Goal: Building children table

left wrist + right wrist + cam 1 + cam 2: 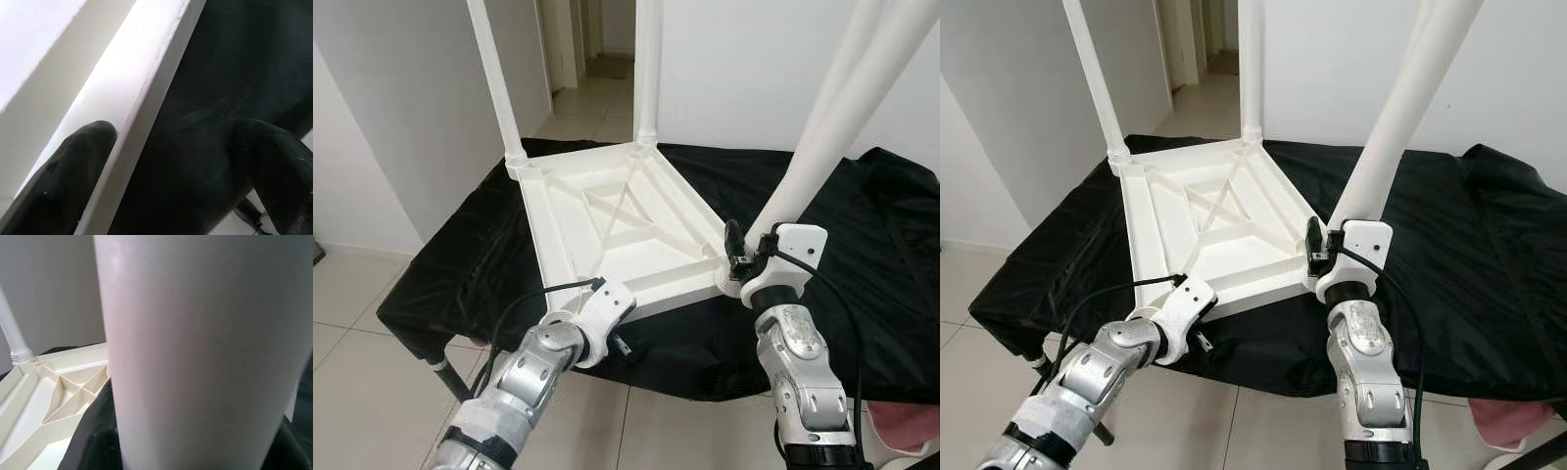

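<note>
The left end effector point(619, 345) straddles the upturned tabletop's point(607, 230) near rim, fingers spread. The right end effector point(736, 257) grasps a leg point(822, 127) just above the corner.

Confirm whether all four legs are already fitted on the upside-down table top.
No: the table top has three legs up, and the near left corner by the left pincer carries none.

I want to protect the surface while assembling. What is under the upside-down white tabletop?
The tabletop lies on a black cloth spread wide around it. What the cloth drapes over is hidden, apart from a dark leg at the near-left corner.
</note>
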{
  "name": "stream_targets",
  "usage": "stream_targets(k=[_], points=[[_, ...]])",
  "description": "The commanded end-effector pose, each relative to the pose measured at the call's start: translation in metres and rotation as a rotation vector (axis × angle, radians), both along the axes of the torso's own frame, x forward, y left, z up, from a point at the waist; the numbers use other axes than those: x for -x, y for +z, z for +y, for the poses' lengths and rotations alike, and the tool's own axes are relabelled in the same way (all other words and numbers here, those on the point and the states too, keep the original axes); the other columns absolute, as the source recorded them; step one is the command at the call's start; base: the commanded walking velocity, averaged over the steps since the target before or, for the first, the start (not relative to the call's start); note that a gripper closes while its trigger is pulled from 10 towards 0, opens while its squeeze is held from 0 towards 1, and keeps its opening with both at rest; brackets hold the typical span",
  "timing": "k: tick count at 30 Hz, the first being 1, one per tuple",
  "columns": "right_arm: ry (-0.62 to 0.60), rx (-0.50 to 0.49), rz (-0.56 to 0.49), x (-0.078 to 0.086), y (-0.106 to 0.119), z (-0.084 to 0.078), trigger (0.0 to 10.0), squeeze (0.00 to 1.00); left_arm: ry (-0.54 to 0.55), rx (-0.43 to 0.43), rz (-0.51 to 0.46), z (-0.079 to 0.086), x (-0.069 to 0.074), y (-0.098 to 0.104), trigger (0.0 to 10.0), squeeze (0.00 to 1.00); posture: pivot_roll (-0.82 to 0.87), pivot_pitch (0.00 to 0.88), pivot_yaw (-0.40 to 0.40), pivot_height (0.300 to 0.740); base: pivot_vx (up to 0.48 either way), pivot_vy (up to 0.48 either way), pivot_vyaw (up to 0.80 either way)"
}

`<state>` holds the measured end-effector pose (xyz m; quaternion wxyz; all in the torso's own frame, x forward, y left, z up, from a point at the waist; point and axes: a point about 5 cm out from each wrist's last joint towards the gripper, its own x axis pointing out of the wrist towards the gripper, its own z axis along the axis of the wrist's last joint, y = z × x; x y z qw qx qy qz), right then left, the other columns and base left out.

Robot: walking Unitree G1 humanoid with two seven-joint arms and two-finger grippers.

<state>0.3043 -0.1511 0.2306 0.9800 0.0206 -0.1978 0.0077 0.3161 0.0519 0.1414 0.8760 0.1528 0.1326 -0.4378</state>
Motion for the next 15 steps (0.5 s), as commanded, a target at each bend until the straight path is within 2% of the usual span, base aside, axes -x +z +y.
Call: stream_targets(k=[1,2,4,8,12,15], points=[[0.006,-0.005,-0.020,0.001,0.005,0.002,10.0,0.00,-0.060,0.005,0.034,-0.016,0.012,-0.005,10.0,0.00,-0.03,0.116,0.067,0.740,0.000,0.000,0.00],[0.006,-0.005,-0.020,0.001,0.005,0.002,10.0,0.00,-0.060,0.005,0.034,-0.016,0.012,-0.005,10.0,0.00,-0.03,0.116,0.067,0.740,0.000,0.000,0.00],[0.005,-0.005,-0.020,0.001,0.005,0.002,10.0,0.00,-0.090,0.018,0.032,-0.029,0.018,-0.003,10.0,0.00,-0.03,0.117,0.071,0.740,0.000,0.000,0.00],[0.003,-0.006,-0.020,0.001,0.005,0.002,10.0,0.00,-0.096,0.037,0.029,-0.040,0.022,0.000,10.0,0.00,-0.03,0.117,0.073,0.740,0.000,0.000,0.00],[0.000,-0.008,-0.019,0.001,0.004,0.003,10.0,0.00,-0.068,0.058,0.016,-0.047,0.020,0.006,10.0,0.00,-0.03,0.116,0.079,0.740,0.000,0.000,0.00],[0.000,-0.010,-0.020,0.001,0.004,0.003,10.0,0.00,-0.017,0.089,-0.025,-0.047,0.013,0.015,10.0,0.00,-0.03,0.115,0.082,0.740,0.000,0.000,0.00]])
